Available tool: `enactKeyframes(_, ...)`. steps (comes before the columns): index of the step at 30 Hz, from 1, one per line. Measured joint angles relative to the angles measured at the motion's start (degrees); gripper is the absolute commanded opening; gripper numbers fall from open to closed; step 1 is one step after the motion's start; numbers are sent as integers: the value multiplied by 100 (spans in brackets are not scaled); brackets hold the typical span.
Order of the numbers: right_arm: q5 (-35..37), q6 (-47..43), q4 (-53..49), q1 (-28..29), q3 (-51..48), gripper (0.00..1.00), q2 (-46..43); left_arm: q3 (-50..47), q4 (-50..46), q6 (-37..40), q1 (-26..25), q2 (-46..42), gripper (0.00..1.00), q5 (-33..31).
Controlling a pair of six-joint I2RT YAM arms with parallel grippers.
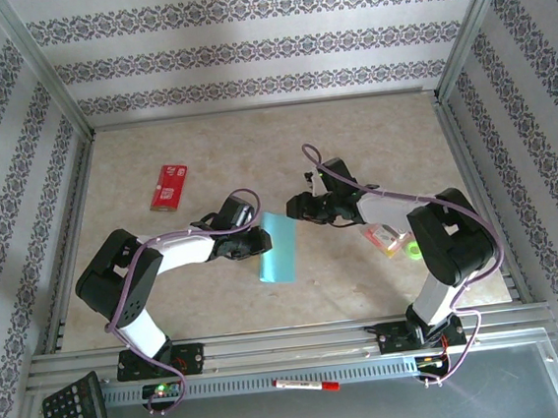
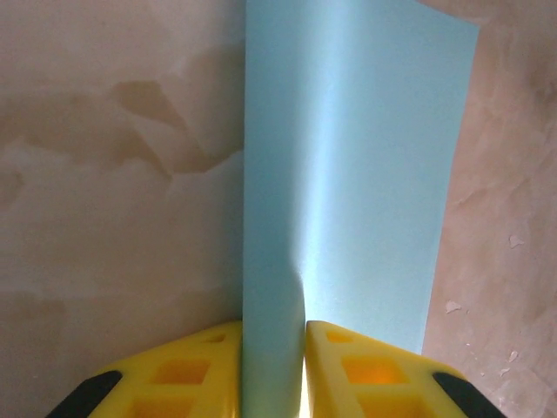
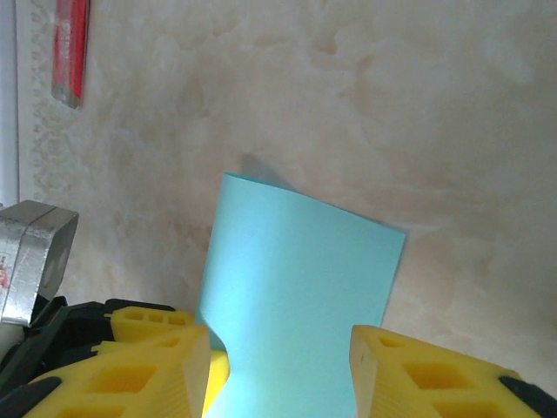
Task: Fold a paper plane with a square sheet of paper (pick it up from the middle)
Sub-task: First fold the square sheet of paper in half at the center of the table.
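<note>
The square sheet of paper [image 1: 278, 248] is light teal-blue and sits mid-table as a narrow, curved shape. My left gripper [image 1: 259, 240] meets its left edge. In the left wrist view the gripper [image 2: 272, 370] is shut on a raised ridge of the sheet [image 2: 348, 165], pinched between the yellow fingers [image 2: 209, 374]. My right gripper [image 1: 297, 208] hovers by the sheet's far right corner. Its wrist view shows the gripper [image 3: 280, 374] open, with the sheet [image 3: 300, 287] lying beyond the gap and touching neither finger.
A red packet [image 1: 169, 187] lies at the back left and shows too in the right wrist view [image 3: 70, 43]. A pink-and-yellow packet [image 1: 389, 240] and a green ring [image 1: 413, 249] lie by the right arm. A calculator [image 1: 74, 414] and a marker [image 1: 306, 385] lie in front of the table.
</note>
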Motion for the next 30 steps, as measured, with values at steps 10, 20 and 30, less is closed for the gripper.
enactKeyframes(10, 28, -61, -195, -37, -186, 46, -42, -11, 37, -142, 0, 0, 27, 7)
enactKeyframes(20, 70, -94, -313, -225, -367, 46, -278, -11, 37, -140, 0, 13, 27, 20)
enactKeyframes(30, 142, -201, -463, -382, -560, 46, -564, 13, 39, -160, -2, 55, 28, 11)
